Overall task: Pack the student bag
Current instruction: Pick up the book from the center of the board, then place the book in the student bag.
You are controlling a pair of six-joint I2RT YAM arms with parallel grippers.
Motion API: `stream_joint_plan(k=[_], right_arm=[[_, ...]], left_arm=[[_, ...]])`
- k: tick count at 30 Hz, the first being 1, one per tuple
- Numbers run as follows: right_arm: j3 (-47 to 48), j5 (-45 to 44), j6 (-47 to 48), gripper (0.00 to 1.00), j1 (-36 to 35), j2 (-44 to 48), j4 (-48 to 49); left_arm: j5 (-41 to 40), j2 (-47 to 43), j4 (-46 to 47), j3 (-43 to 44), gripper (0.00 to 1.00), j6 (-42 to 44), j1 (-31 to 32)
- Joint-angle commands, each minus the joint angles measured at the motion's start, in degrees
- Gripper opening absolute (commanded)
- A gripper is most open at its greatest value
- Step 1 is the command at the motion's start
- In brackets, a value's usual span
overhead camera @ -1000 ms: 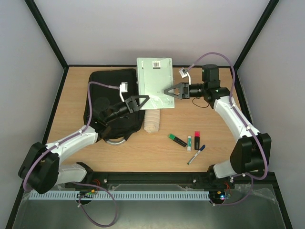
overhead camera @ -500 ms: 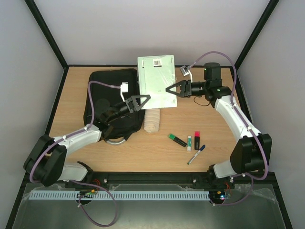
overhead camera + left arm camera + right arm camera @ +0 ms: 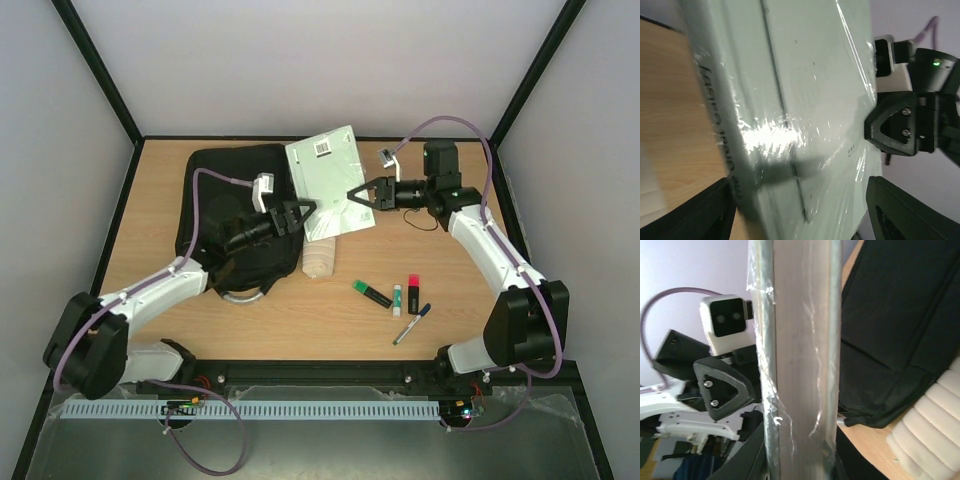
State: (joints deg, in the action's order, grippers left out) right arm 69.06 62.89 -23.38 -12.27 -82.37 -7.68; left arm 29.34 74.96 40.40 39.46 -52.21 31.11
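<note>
Student bag [image 3: 235, 200]: lies flat on the left half of the table [image 3: 300, 325], under the left arm; black and soft; I cannot tell whether its mouth is open wide enough to take anything.
Wrapped book [image 3: 325, 180]: pale green, in clear film, barcode at its far edge; held tilted just beside the bag's right edge, between the two grippers, probably so it can go in edge first.
Right gripper [image 3: 356, 193]: clamped on the book's right edge; its wrist view shows the book edge-on, filling the gap between the fingers; this grip appears to carry the weight.
Left gripper [image 3: 297, 212]: jaws spread wide around the book's near-left corner; its wrist view shows no firm pinch, so I judge it unclamped, there to steady or take over.
Ribbed beige roll [image 3: 319, 255]: on the table touching the bag's right side, under the book's low corner; it could snag a low pass.
Small items: green highlighter [image 3: 372, 293], white tube [image 3: 397, 299], red highlighter [image 3: 413, 292] and pen [image 3: 411, 323] lie near the right arm, all unpacked.
Progress: early, by my judgement; nothing visibly in the bag.
</note>
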Motion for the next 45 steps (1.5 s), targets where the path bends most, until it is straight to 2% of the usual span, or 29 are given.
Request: stream_joint_plan(k=[1,8,11,15,18,22,28,32,38,40,45], right_arm=[[-2.8,-4.5,8.3,0.01,1.1,4.1,0.6],[-14.2,-15.2,16.0,0.01,2.2,9.1,4.6],[-16.1,-18.6,19.4,0.01,2.4,11.5,4.3],[-19.7,-21.1,17.7,0.01,3.8,13.5,7.1],[-19.9,-19.1,17.2,0.01,5.8,13.5,7.1],[-19.5,-15.8,17.9,0.01,7.2,13.1,6.3],[-19.5,-14.2,18.6,0.01,7.4,13.5,5.9],[-19.2,-13.3,19.2,0.01,7.4,13.8,5.5],[-18.4,-13.5,20.0,0.01,7.6,13.9,4.5],[-18.4,-13.5,20.0,0.01,7.7,14.0,4.5],[-18.3,-13.6,20.0,0.01,7.9,14.1,4.3]], left_arm=[[-7.2,-6.8,-25.4,5.2,0.74,16.6,-0.8],[-23.0,-12.9,-57.3,12.6,0.76,32.2,-1.3],[-28.6,-14.1,-64.3,14.9,0.76,37.1,-1.2],[-37.0,-12.7,-71.2,17.4,0.73,43.1,-1.0],[-38.5,-11.5,-72.9,17.7,0.68,45.8,-0.4],[-50.4,-6.9,-74.8,14.8,0.62,51.8,4.7],[-50.4,0.7,-77.9,16.3,0.64,54.2,11.6],[-52.2,5.9,-80.6,17.0,0.64,54.9,13.1],[-51.3,9.1,-77.7,16.6,0.62,55.8,14.1],[-52.0,10.0,-76.0,16.6,0.60,56.6,14.1],[-53.1,13.0,-71.5,18.3,0.41,58.7,14.1]])
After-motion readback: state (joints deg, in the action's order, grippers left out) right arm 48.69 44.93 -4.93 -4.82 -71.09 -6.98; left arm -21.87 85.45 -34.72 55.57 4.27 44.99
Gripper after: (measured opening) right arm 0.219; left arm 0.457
